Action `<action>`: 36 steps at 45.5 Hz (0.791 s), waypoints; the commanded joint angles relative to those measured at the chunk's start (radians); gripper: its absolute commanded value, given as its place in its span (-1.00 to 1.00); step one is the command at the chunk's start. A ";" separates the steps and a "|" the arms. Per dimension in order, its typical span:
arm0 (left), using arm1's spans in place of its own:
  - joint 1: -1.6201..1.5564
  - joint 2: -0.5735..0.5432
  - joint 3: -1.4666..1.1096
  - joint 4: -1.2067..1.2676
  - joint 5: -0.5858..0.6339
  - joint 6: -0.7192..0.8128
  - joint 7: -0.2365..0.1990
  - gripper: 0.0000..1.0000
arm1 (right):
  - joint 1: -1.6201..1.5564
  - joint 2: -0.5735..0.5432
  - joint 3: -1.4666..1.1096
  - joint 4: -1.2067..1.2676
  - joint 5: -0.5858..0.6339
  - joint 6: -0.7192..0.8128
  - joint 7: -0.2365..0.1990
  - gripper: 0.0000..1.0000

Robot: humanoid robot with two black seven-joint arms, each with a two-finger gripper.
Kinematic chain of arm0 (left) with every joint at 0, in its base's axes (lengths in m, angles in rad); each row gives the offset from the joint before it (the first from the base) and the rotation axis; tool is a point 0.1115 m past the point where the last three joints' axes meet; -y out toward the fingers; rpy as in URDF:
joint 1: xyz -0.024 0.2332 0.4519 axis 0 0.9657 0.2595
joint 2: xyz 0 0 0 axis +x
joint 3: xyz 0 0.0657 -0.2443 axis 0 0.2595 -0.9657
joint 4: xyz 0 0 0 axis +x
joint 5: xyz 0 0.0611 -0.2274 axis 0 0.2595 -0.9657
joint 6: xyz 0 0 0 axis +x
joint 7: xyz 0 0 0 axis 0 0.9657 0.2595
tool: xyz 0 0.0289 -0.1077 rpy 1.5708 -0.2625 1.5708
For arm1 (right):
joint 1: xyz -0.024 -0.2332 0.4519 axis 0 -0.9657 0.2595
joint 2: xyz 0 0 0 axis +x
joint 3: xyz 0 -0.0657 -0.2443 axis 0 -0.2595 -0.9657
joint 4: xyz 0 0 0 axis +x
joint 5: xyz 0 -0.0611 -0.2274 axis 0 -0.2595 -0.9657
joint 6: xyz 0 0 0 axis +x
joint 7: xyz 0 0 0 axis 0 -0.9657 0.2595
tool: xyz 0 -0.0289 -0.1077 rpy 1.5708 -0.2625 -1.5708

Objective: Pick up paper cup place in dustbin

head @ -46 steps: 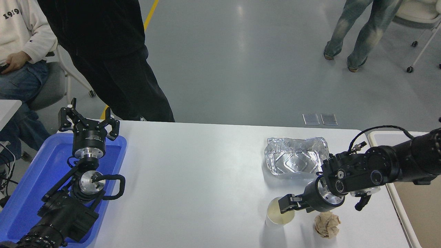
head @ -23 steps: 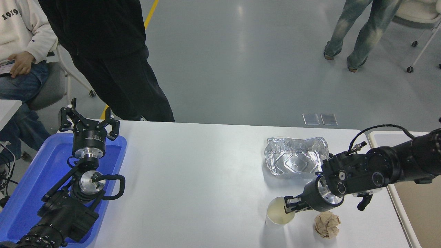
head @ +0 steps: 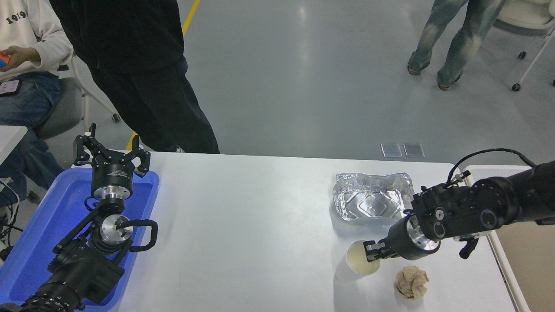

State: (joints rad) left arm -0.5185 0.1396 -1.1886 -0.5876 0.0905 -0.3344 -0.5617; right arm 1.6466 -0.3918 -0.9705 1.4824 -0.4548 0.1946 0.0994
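Note:
The paper cup is white with a cream inside and stands near the table's front right. It is tilted, with its mouth turned up toward my right gripper and its base close to the table. My right gripper is shut on the cup's right rim, one finger inside. The dustbin is beige with a pale rim and sits beyond the table's right edge, partly hidden by my right arm. My left gripper is open and parked at the lower left.
A crinkled silver foil tray lies just behind the cup. A crumpled brown paper ball lies right of the cup, below my right wrist. A blue tray sits under the left arm. People stand and sit at the far side.
My right gripper has shut on the cup's rim and moved only slightly up and to the right, tilting the cup. The left arm has not moved.

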 commanded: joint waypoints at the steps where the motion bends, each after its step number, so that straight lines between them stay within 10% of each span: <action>1: 0.000 0.000 0.000 0.000 0.000 0.000 0.000 0.98 | 0.223 -0.127 -0.002 0.108 0.002 0.135 -0.003 -1.00; 18: 0.000 0.000 0.000 0.000 0.000 0.000 0.000 0.98 | 0.702 -0.248 -0.106 0.165 0.005 0.522 -0.010 -1.00; 36: 0.000 0.000 0.001 0.000 0.000 0.000 0.000 0.98 | 0.967 -0.279 -0.223 0.168 0.008 0.591 -0.015 -1.00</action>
State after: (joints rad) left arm -0.5185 0.1396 -1.1880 -0.5875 0.0905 -0.3344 -0.5615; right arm 2.4588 -0.6353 -1.1389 1.6476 -0.4497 0.7361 0.0892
